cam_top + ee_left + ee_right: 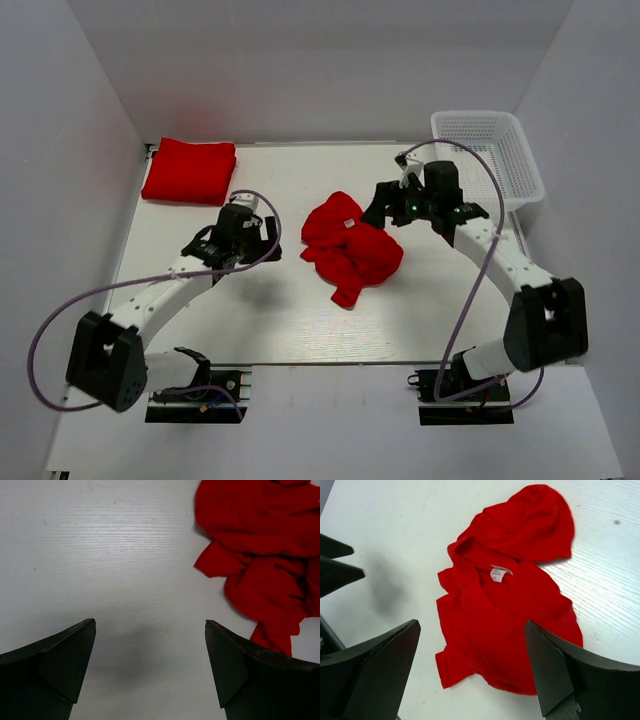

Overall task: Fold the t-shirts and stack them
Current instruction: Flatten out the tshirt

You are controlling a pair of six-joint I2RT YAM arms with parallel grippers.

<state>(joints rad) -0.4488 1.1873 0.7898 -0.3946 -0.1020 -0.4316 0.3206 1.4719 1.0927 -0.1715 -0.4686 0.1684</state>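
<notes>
- Step in hand: one folded t-shirt (190,170) lies well apart from the crumpled t-shirt (350,248), off to its far left. The crumpled one is not yet spread, so I judge the second fold is only starting.
- Crumpled t-shirt: bunched on the table (300,320), white neck tag (499,573) facing up.
- Right gripper (470,625): fingers spread wide and empty, hanging above the crumpled t-shirt's right side. It appears clear of the cloth, though the height is hard to judge.
- Left gripper (150,625): fingers released and empty, over bare table just left of the crumpled t-shirt.
- Next move: likely calls for pinching two edges and drawing the cloth flat. Which edge is the hem cannot be told.
</notes>
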